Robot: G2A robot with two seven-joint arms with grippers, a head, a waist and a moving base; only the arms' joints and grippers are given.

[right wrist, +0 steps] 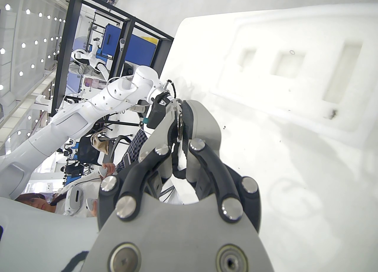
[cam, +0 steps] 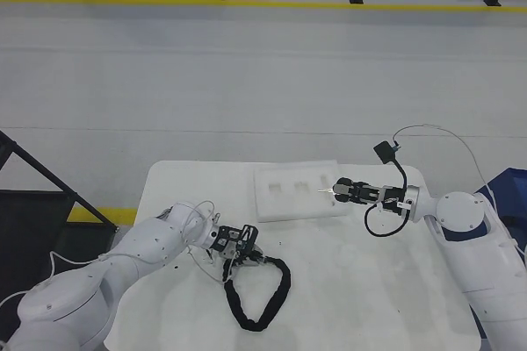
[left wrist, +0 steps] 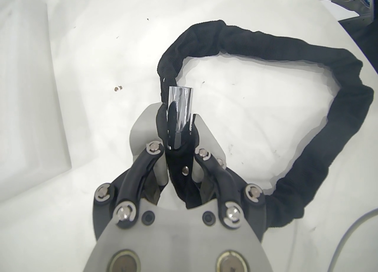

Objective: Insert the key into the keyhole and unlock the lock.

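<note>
Top view showed the white table (cam: pixel 378 290) bearing a foam tray (cam: pixel 281 206) and, nearer the robot, the black-sleeved chain lock (cam: pixel 265 303) in a loop. The left gripper (left wrist: pixel 177 121) was clamped on the lock's chrome cylinder (left wrist: pixel 179 102), its long axis in line with the fingers, free end pointing away from the wrist. The right gripper (cam: pixel 341 189), over the tray's edge, pinched the key (cam: pixel 324 188), blade pointing toward the left arm's side.

Left tool (left wrist: pixel 177 121) and right tool (right wrist: pixel 180 125) both clamped
</note>
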